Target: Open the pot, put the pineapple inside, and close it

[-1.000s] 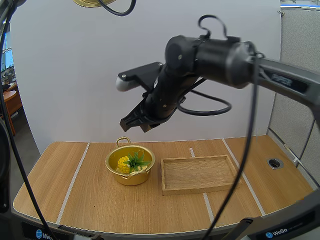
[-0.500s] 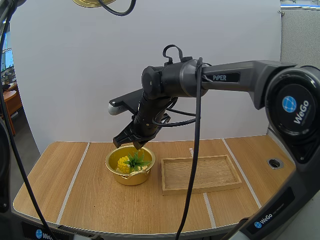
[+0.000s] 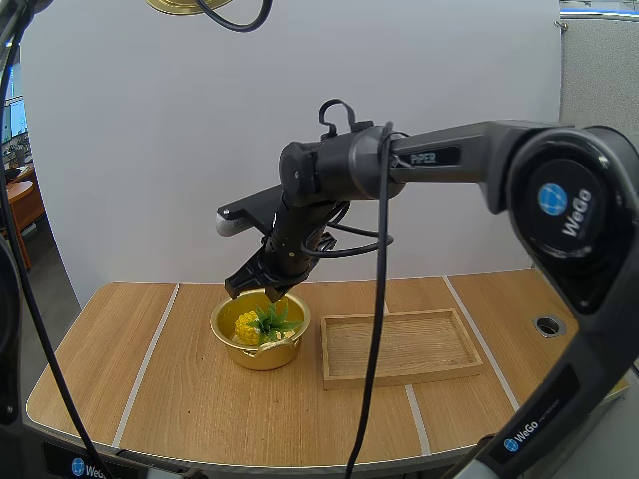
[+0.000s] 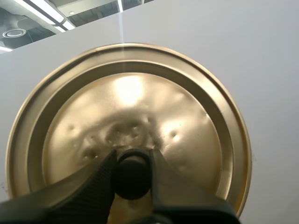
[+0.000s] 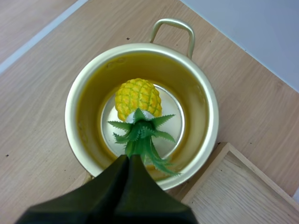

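Well, the knobbly yellow pineapple [image 5: 138,98] lies inside the smooth brass-coloured pot [image 5: 71,122] on the table [image 3: 150,399], and the right claw [image 5: 128,158], closed up on nothing, hangs over its spiky green crown [image 5: 140,133], where a dip might snag leaves. The left claw [image 4: 132,154] pinches the round black knob [image 4: 132,173] of the dented lid [image 4: 191,121]; lowered crooked, I'd guess it slides off the pot.

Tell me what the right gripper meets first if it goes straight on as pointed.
Likely the leaves of the pineapple in the open pot; the right gripper points at them, gap unclear.
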Controlling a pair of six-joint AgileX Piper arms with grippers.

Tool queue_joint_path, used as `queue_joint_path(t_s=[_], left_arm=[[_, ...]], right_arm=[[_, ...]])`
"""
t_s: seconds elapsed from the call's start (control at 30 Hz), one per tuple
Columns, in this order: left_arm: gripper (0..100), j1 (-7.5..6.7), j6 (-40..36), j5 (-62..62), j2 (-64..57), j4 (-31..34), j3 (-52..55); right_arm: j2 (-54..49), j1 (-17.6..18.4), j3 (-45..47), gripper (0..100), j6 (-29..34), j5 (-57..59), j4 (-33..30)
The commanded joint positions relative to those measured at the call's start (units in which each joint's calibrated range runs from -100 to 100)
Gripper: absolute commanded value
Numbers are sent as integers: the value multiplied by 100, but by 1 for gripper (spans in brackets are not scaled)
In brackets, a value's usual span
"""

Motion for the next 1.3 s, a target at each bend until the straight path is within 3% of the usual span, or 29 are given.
queue_joint_path(t_s=[0.0,0.4,0.63,0.93,1.27], left_arm=[[0,-17,-37,-195,3,66,-53],[0,-17,-37,-195,3,66,-53],[0,-17,-37,-195,3,66,-53],[0,-17,-37,-195,3,66,-53],[0,-17,-37,-195,3,66,-53]], right_arm=[[184,-2,9,0,-41,-237,-36],[890,-2,-35,0,-226,-1017,-36],[893,-2,-194,0,-245,-827,-36],[-565,-2,-194,0,-234,388,-23],[-3179,-2,480,0,-129,1358,-46]])
